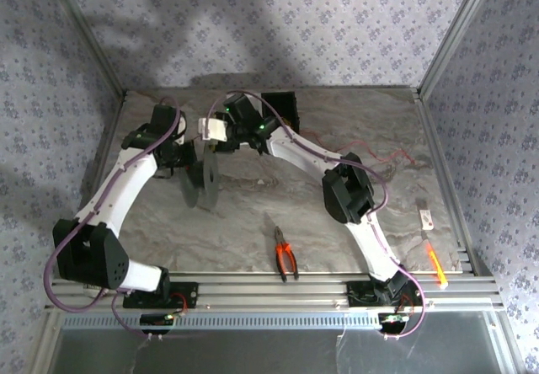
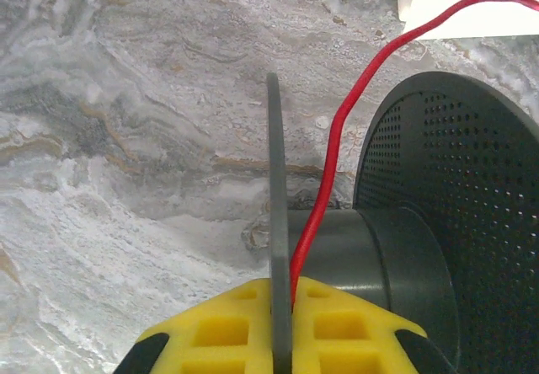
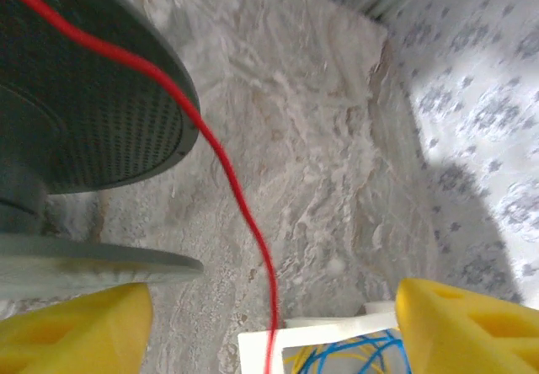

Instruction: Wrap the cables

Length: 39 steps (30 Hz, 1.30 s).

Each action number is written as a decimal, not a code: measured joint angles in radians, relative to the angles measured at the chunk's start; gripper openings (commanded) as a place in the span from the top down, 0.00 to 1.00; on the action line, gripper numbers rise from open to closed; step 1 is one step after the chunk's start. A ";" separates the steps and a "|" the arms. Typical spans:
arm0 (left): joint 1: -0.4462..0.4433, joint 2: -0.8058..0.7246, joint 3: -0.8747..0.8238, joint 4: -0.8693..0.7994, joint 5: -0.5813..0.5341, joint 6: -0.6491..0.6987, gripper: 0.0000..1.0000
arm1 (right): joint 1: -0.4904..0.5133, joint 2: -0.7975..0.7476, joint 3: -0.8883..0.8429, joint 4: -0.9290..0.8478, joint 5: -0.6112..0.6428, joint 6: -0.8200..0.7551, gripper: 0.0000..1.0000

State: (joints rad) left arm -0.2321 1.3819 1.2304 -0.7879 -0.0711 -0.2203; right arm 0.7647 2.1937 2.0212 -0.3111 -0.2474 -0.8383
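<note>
One red cable (image 2: 337, 138) runs over a white box to my left gripper at the flange of a dark grey spool (image 2: 421, 248). My left gripper (image 2: 282, 307) is shut on the spool's thin near flange (image 2: 274, 180), with the red cable pinched beside it between the yellow fingers (image 2: 219, 332). My right gripper (image 3: 274, 298) is open, its yellow fingers (image 3: 455, 323) wide apart. The red cable (image 3: 244, 205) passes loosely between them from the spool (image 3: 84, 113). From above, both grippers meet at the spool (image 1: 206, 180), and more thin red cable (image 1: 376, 157) lies on the table to the right.
A white box (image 3: 261, 349) holding a blue-and-yellow wire coil (image 3: 354, 359) sits just below the right gripper. Orange-handled pliers (image 1: 285, 256) lie near the front edge. An orange strip (image 1: 435, 266) and a small white tag (image 1: 426, 217) rest at the right edge. Patterned walls enclose the marble table (image 1: 253, 222).
</note>
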 measured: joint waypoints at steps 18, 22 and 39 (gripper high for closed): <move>-0.065 -0.148 0.277 -0.103 0.058 0.082 1.00 | -0.391 -0.589 -0.644 0.199 -0.057 0.332 0.00; -0.064 -0.137 0.374 -0.130 0.076 0.082 1.00 | -0.444 -0.589 -0.766 0.221 -0.097 0.360 0.02; -0.065 -0.060 0.504 -0.189 0.230 0.126 1.00 | -0.428 -0.455 -0.617 0.262 -0.080 0.241 0.12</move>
State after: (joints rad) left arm -0.2970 1.3224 1.7348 -0.9768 0.1593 -0.0940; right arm 0.3367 1.7382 1.4040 -0.0494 -0.3279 -0.5976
